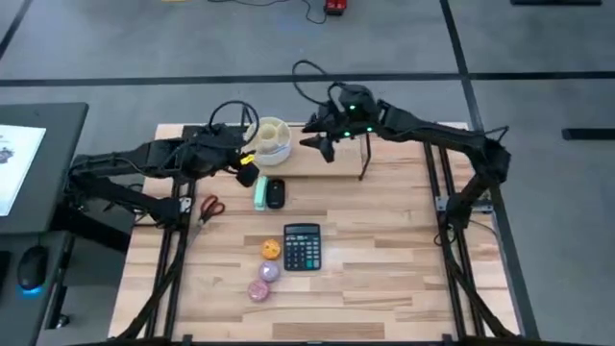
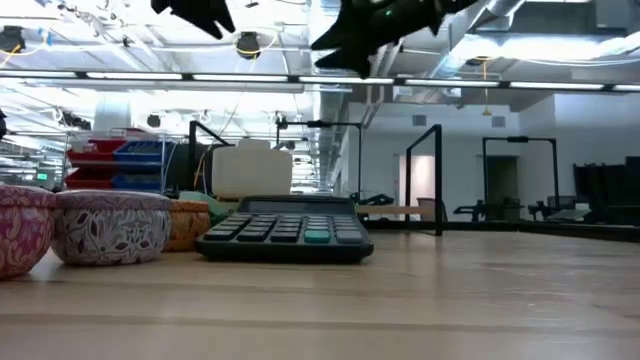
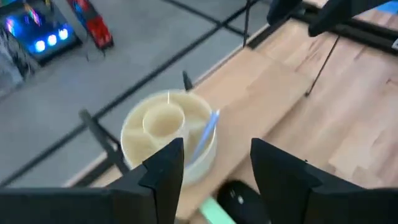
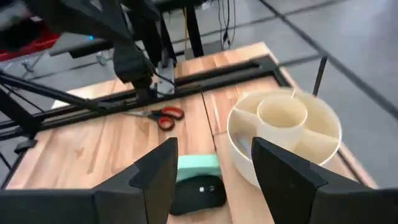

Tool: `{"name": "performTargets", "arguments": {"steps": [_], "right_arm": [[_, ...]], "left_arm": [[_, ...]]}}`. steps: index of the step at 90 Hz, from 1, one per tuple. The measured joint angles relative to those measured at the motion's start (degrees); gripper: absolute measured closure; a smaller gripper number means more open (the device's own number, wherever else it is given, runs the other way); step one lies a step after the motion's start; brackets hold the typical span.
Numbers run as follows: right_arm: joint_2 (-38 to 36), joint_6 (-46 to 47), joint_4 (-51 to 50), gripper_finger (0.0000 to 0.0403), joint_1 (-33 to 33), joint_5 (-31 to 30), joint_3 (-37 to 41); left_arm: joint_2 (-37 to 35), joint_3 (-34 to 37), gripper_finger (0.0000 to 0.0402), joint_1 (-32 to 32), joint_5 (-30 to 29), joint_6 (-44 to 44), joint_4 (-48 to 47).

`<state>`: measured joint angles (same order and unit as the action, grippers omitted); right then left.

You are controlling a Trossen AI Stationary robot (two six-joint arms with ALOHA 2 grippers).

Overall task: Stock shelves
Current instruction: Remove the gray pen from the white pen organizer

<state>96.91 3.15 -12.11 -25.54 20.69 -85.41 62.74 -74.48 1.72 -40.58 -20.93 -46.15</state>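
1. Nearest the low camera, patterned tins (image 2: 110,228) sit left of the calculator (image 2: 288,230).
2. The shelves (image 1: 317,159) stand at the table's far edge, the cream divided bowl (image 1: 268,140) on their left end.
3. The left gripper (image 1: 246,168) hovers by the bowl, fingers apart.
4. The right gripper (image 1: 320,142) hangs over the shelves, fingers apart, empty.

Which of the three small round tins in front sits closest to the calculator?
The orange tin, right beside the calculator. The grey patterned tin and the pink tin lie farther toward the table's front edge.
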Motion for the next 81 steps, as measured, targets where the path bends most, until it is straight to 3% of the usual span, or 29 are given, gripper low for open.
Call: {"name": "performTargets", "arguments": {"steps": [15, 39, 81], "right_arm": [[5.35, 1.52, 5.17, 0.0198, -1.30, 0.04, 0.02], [12.21, 1.47, 7.86, 0.0131, -1.49, 0.22, 0.00], [18.75, -0.52, 14.78, 0.0127, -1.12, 0.20, 0.00]], "left_arm": [[0.00, 0.00, 0.0238, -0.04, 1.07, -3.62, -1.69], [0.00, 0.04, 0.0238, -0.04, 1.92, -4.05, -1.67], [0.00, 0.07, 0.0238, -0.04, 2.86, -5.30, -1.53]]}}
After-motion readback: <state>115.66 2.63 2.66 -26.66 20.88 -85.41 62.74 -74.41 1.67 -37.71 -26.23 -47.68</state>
